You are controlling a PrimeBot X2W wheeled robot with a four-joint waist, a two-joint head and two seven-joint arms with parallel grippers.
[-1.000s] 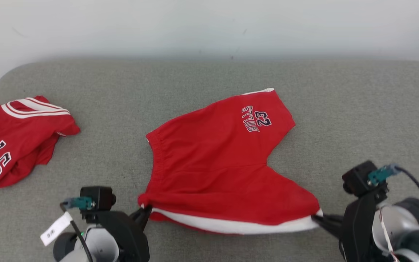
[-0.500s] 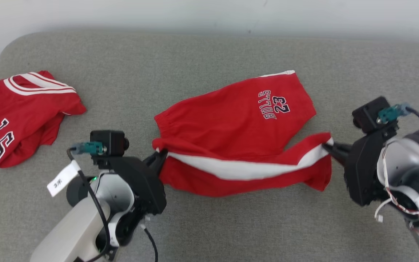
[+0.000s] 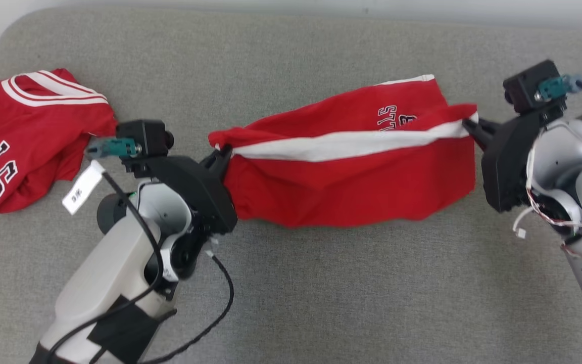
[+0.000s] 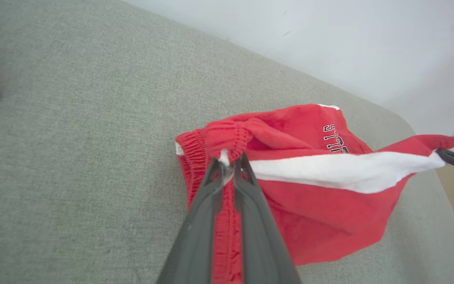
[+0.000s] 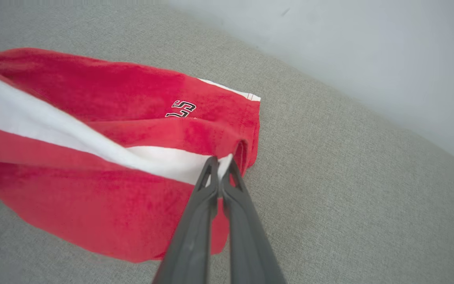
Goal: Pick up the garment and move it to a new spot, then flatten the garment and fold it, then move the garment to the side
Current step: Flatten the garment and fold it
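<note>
Folding step: left claw [image 3: 219, 151] pinches the waistband, right claw [image 3: 468, 123] the leg hem, holding the striped edge of the red shorts [image 3: 351, 187] taut above the grey cushion [image 3: 321, 303] — next, I judge, lay it over the far edge and release.

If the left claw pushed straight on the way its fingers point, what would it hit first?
Probably the red fabric shorts with white stripe, whose waistband the left gripper now pinches.

Bright, even light is given; soft shadows are cast under the red shorts [image 3: 351, 187]; wrist-view edges are bent.
</note>
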